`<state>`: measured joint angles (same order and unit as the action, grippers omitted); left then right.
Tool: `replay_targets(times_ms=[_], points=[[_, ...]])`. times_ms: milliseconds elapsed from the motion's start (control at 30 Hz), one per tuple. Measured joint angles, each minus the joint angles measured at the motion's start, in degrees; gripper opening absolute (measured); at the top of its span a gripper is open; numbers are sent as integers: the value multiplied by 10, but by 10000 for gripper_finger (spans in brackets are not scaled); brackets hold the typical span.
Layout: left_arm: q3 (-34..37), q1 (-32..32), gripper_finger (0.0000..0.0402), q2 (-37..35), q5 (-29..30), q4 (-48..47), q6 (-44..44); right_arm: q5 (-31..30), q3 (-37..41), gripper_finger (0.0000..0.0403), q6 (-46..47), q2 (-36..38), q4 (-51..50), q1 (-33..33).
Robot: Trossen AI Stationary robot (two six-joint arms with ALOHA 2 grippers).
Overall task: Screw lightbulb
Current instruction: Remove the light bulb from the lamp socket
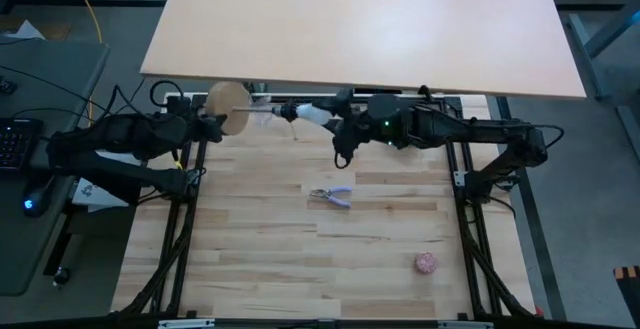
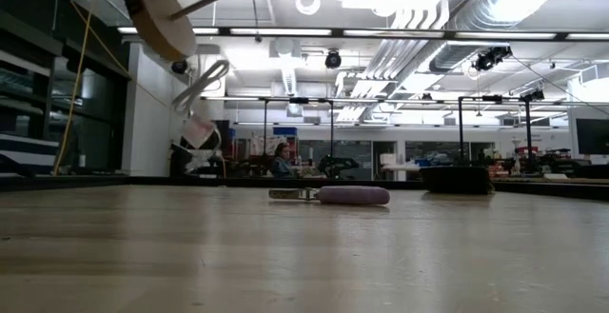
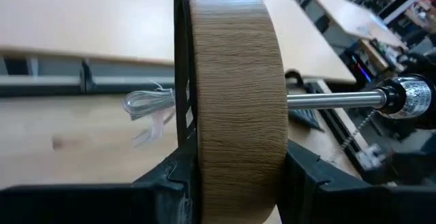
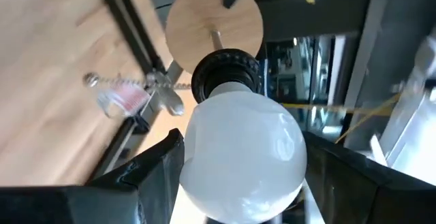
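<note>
The lamp base is a round wooden disc point(image 1: 228, 107) with a thin metal stem point(image 3: 334, 100) ending in a black socket point(image 4: 225, 74). It is held on its side above the table's far edge. My left gripper point(image 1: 214, 121) is shut on the disc. The white lightbulb point(image 4: 242, 149) lies level in my right gripper point(image 1: 326, 117), its narrow end at the socket's mouth. The screw base is hidden inside the socket. In the low view the disc point(image 2: 157, 13) and stem show high at the top left. My left gripper pinches the wooden disc across its two flat faces at the rim point(image 3: 235, 149), one finger point(image 3: 170, 180) on each side. The disc stands on edge, lifted clear of the table, with the stem pointing level toward the table's right. My right gripper pinches the bulb's round frosted head point(image 4: 204, 169) between its two fingers point(image 4: 153, 166). It comes level from the table's right, along the bulb's axis. The bulb is clear of the table, its narrow end in line with the socket point(image 4: 225, 81).
Small pliers with purple handles point(image 1: 332, 195) lie mid-table and also show in the low view point(image 2: 333, 195). A pinkish ball point(image 1: 427, 262) lies near the front right. A bundled clear cord point(image 3: 146, 105) hangs from the lamp base. A second tabletop point(image 1: 360, 29) stands beyond the far edge.
</note>
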<state>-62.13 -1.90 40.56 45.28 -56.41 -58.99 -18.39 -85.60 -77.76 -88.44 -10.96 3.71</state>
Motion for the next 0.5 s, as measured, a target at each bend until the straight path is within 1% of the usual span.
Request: replay_targets(times_ms=[100, 167, 233, 400, 500], points=[[0, 10, 118, 0, -34, -20, -25, -7, 0, 270, -59, 0, -19, -12], [0, 15, 118, 0, -44, -31, -33, -7, 0, 270, -71, -1, -28, -16], [0, 18, 118, 0, -45, -32, -32, -6, 1, 270, -57, -1, -29, -20], [-2, 23, 118, 0, -28, -27, -26, -7, 1, 270, 21, -1, -3, -29], [-2, 23, 118, 0, -24, -23, -22, -7, 1, 270, 41, -1, 10, -30]])
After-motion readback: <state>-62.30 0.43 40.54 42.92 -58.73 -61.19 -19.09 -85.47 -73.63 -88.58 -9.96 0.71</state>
